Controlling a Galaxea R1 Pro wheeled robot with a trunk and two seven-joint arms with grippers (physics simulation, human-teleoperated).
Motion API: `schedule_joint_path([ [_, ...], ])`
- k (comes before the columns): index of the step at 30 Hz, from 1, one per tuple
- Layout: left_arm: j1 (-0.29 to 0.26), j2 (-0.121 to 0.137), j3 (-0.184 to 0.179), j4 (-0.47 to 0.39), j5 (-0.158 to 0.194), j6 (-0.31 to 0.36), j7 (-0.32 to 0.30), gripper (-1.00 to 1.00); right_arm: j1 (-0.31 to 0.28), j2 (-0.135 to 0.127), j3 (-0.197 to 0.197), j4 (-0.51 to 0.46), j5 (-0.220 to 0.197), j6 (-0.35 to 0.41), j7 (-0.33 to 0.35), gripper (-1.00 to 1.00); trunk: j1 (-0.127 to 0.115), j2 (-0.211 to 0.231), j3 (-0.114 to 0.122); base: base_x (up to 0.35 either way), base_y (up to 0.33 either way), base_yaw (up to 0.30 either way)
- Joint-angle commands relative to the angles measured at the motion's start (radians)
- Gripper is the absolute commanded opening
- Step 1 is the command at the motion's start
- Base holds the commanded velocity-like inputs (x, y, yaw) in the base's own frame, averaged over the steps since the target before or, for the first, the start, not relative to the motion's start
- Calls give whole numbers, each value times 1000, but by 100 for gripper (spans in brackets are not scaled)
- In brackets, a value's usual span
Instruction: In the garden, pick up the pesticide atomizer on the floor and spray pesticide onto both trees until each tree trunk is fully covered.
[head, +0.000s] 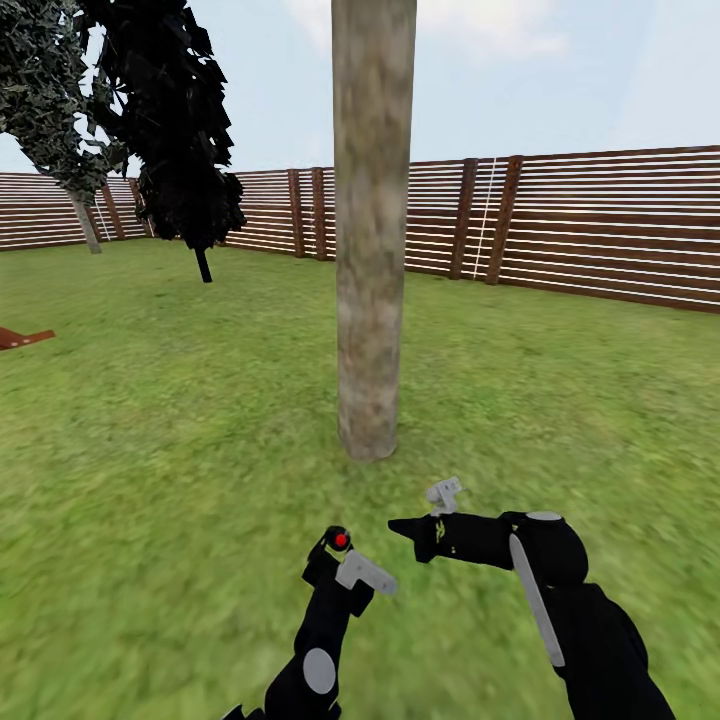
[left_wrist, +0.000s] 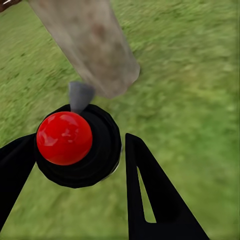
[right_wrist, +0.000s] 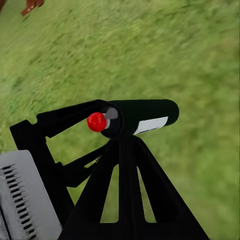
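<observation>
The tree trunk (head: 372, 250), a mottled grey-brown column, rises from the lawn straight ahead of me, its crown out of frame; it also appears in the left wrist view (left_wrist: 90, 45). My left gripper (head: 345, 558) (left_wrist: 80, 137) is shut on the pesticide atomizer (head: 340, 541) (left_wrist: 75, 145), a small black cylinder with a red cap. Its grey nozzle points toward the trunk's base. The right wrist view catches the atomizer (right_wrist: 137, 116) from the side, with a white label. My right gripper (head: 425, 510) hovers just right of it, shut and holding nothing. No white specks are visible on the trunk.
A brown slatted fence (head: 600, 220) runs along the back and right. A thin-trunked black-leaved tree (head: 180, 130) and a grey-leaved one (head: 60, 100) stand at the far left. A red-brown wooden piece (head: 20, 338) lies at the left edge. Lawn (head: 560, 400) surrounds the trunk.
</observation>
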Motion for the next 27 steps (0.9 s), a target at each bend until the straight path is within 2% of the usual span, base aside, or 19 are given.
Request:
schedule_joint_path([
  [1,-1,0,-2,-1,-10,9,2,-100,0,1,0,-1,3,6,5,-100,0,0,-1,0,0,0],
  [27,-1,0,-5,-1,-10,9,1,-100,-5,8,2,-1,2,9,6,-100,0,0,-1,0,0,0],
])
